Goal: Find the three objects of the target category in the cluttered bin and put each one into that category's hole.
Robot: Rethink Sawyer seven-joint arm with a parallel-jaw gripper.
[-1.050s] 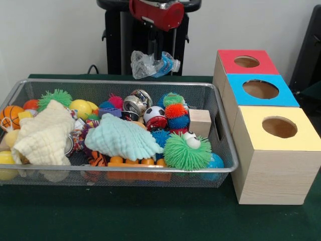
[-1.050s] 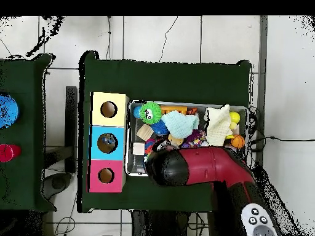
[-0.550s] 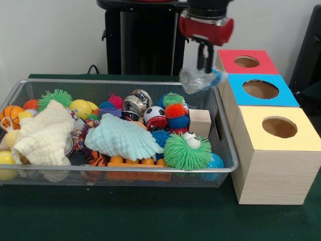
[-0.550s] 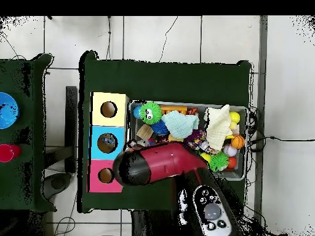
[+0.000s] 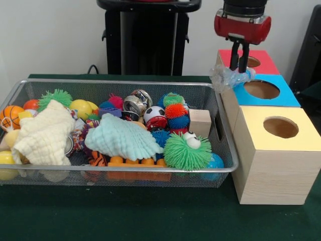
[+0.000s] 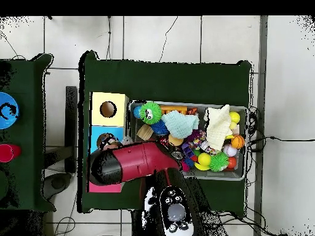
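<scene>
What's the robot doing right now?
Gripper shut on crumpled plastic bottle. Hanging beside blue box, just short of its hole. Nothing blocking.

A dark green table [image 5: 125,216] stands before a plain pale wall [image 5: 50,35] — overhead, the floor [image 6: 166,37] is light tile with dark seams, and cables [image 6: 271,138] trail across it.

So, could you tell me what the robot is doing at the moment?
The arm's hand is shut on a crumpled clear plastic bottle and holds it in the air beside the blue-topped box, near its hole. The red-topped box stands behind and the yellow-topped box in front. The wire bin is crowded with balls, spiky toys and cloths.
</scene>
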